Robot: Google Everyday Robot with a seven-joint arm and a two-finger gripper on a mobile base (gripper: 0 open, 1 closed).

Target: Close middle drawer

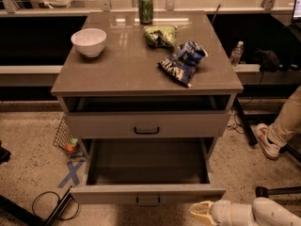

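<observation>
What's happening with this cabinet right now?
The robot is about to close the middle drawer, which is pulled far out of the cabinet. The gripper sits low at the bottom right of the view, just in front of the drawer's front and toward its right end. Whether it touches the drawer cannot be told. The top drawer is slightly out. A bowl, a can and two snack bags sit on top.

No print reads on can (145,7) or blue bag (182,62); a tape X (71,173) marks the floor (28,145); tool (196,212) at bottom right.
</observation>
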